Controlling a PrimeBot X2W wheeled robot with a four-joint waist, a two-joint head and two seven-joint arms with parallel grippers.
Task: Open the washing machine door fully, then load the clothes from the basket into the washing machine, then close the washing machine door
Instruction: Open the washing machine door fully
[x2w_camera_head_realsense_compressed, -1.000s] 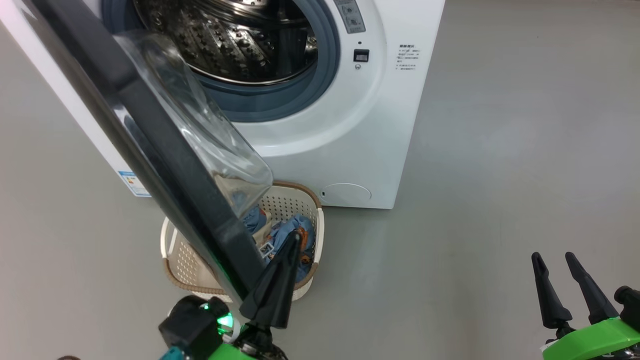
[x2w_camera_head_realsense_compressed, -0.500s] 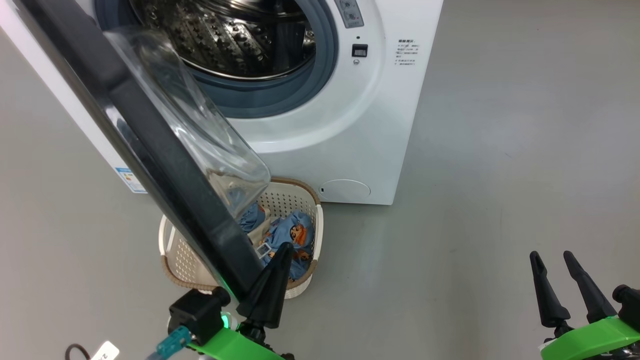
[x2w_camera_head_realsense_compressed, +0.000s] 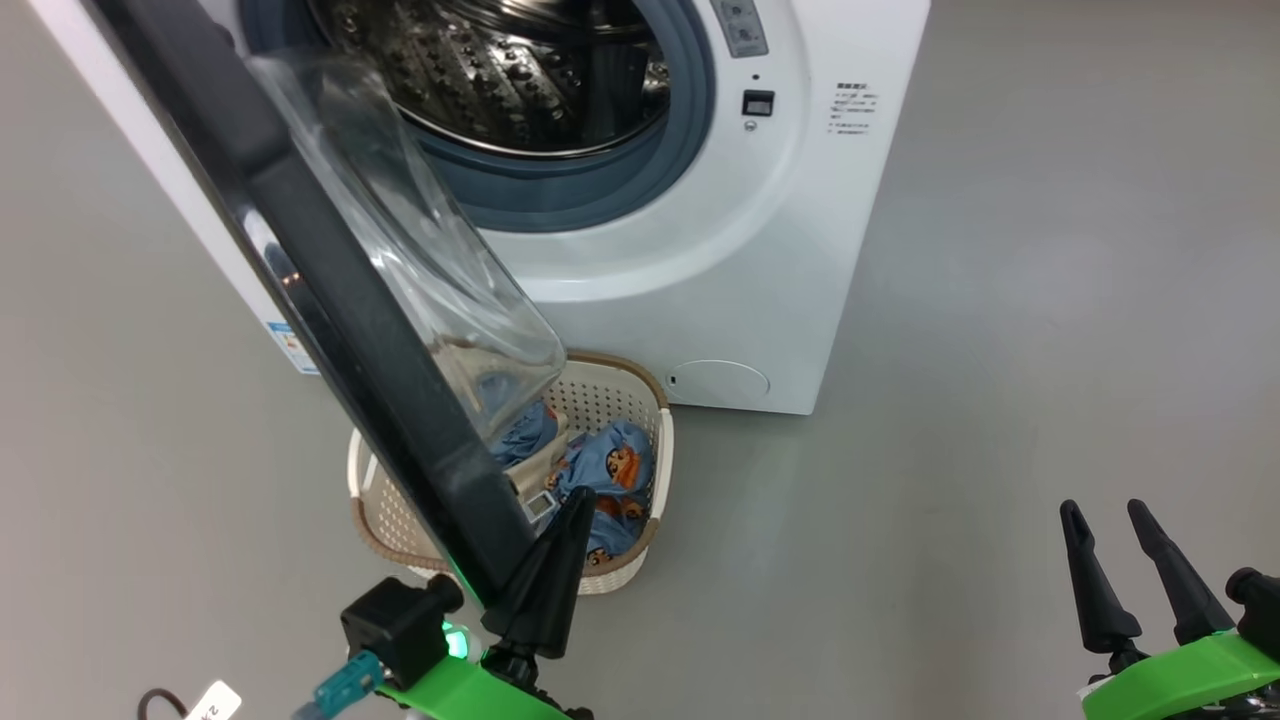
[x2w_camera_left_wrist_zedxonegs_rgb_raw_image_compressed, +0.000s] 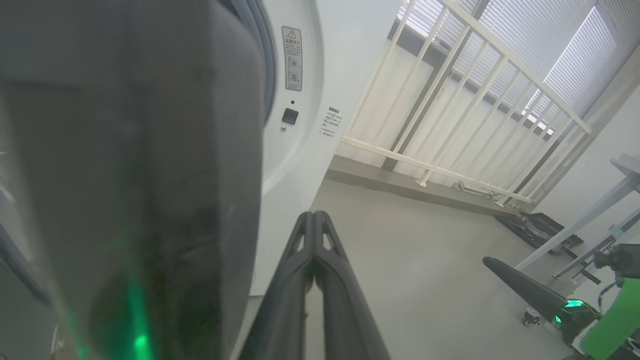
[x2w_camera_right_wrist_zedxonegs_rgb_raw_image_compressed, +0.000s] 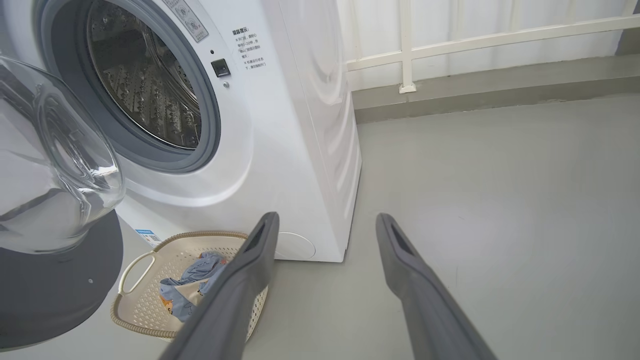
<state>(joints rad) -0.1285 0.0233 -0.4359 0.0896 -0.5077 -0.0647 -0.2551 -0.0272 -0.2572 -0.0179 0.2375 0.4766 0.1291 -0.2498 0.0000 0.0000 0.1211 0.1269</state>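
Observation:
The washing machine (x2w_camera_head_realsense_compressed: 700, 260) stands with its steel drum (x2w_camera_head_realsense_compressed: 520, 70) exposed. The washing machine door (x2w_camera_head_realsense_compressed: 330, 300) is swung out towards me, black ring edge-on and glass bowl (x2w_camera_head_realsense_compressed: 440, 270) bulging to the right. Under it, the basket (x2w_camera_head_realsense_compressed: 655, 400) holds the clothes (x2w_camera_head_realsense_compressed: 615, 470), blue with orange faces. My left gripper (x2w_camera_head_realsense_compressed: 575, 500) is shut with nothing in it. It points up close beside the door's lower rim; I cannot tell if they touch. My right gripper (x2w_camera_head_realsense_compressed: 1105, 515) is open and empty at the lower right, far from the machine. The door partly hides the basket.
Grey floor (x2w_camera_head_realsense_compressed: 1000, 350) spreads to the machine's right. A white railing (x2w_camera_left_wrist_zedxonegs_rgb_raw_image_compressed: 450, 100) on a low kerb runs behind the machine. A dark case (x2w_camera_left_wrist_zedxonegs_rgb_raw_image_compressed: 540, 230) and table legs (x2w_camera_left_wrist_zedxonegs_rgb_raw_image_compressed: 590, 235) stand at the far right of the left wrist view.
The head camera has shifted, so machine and basket sit a little further right. My left gripper has drawn back lower along the door rim, still shut. The right gripper has not moved.

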